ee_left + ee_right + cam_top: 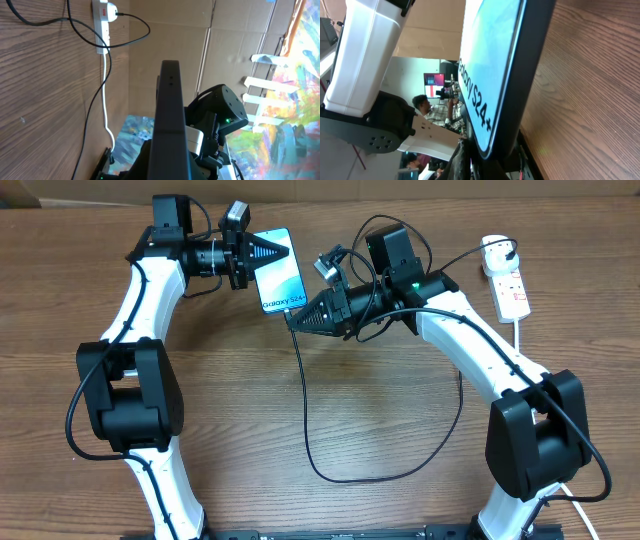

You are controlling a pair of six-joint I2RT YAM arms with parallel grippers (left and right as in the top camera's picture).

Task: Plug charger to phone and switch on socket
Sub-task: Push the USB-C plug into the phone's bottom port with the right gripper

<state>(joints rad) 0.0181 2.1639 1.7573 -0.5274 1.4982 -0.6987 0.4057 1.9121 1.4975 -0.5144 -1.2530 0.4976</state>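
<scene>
Toward the far middle of the counter, the phone sits angled, screen up, between the two arms. Its lower end is clear of the wood. The left pincer is pressed together on the phone's top end, pinching it, and the left wrist view looks straight along the thin dark edge. The right pincer is closed too, right at the phone's bottom end where the charger tip meets it. It looks to be pinching the connector, but the contact is mostly hidden and I can't tell if the tip is seated. My read is that the phone is light, stiff, glass-fronted and slick at the sides. It is best held across the flat faces at the short end, away from the port, with modest squeeze. The charger cable is thin and limp and won't push along its length, so take it by the hard connector just behind the tip. The slack loops toward the near side, then runs back to the power strip. The strip lies well apart at the far right with a white plug at its far end. It is probably light enough to slide when the switch is pressed.
</scene>
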